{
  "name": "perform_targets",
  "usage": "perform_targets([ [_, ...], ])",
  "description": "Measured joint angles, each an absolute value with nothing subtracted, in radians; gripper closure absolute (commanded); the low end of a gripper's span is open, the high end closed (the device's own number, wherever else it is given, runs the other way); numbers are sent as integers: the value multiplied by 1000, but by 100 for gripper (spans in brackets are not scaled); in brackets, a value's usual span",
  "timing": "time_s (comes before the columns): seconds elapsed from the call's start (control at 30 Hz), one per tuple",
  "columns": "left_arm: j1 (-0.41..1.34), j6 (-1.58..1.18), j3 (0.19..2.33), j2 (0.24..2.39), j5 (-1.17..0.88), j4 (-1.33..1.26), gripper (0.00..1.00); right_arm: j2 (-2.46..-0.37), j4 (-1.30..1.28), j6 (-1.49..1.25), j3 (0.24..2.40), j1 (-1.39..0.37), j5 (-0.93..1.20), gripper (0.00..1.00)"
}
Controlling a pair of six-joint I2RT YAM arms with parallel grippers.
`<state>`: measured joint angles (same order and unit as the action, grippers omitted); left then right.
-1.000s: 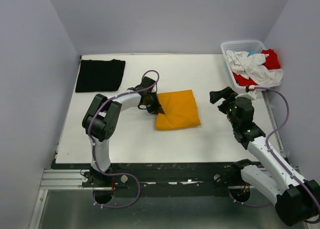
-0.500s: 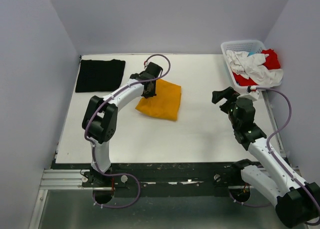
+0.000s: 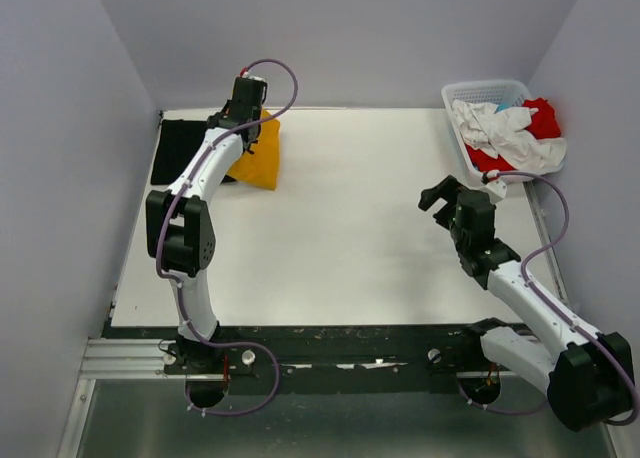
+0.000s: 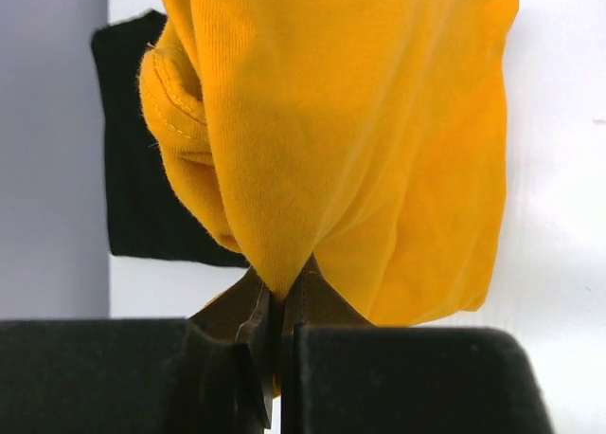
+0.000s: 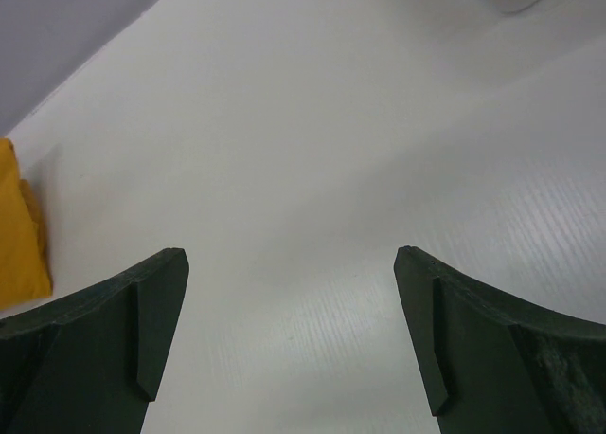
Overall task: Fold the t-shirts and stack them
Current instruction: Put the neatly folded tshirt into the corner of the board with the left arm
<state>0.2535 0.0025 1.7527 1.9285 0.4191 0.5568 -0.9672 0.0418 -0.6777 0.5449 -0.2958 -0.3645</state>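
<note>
Entry, far-left of my table [image 3: 340,228]: mustard t-shirt [image 3: 262,156], soft, light, limp, dangling bunched at the folded black t-shirt's [image 3: 178,148] edge, left pincer [image 4: 280,306] clamped on one pinched fold, which I judge best regripped by its corners; right pincer [image 5: 289,263] agape, empty.

soft matt knit mustard t-shirt [image 4: 379,121], faintly ribbed white table [image 5: 312,121]

Left arm [image 3: 200,173] reaches far to the rear left, its gripper [image 4: 279,299] pinched tight on the mustard t-shirt [image 4: 360,121]. Right arm [image 3: 520,288] is bent low, its gripper [image 5: 289,263] spread wide.
</note>
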Motion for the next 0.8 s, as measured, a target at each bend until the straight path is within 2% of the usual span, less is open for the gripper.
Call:
perform_targets([
  [0.4,127,150,1986,2009,340,585,100,-1069,41,-668,555,-296,-377,0],
  [0.8,57,132,2032,2030,271,634,100,-1088,40,-664,567,-296,-378,0],
])
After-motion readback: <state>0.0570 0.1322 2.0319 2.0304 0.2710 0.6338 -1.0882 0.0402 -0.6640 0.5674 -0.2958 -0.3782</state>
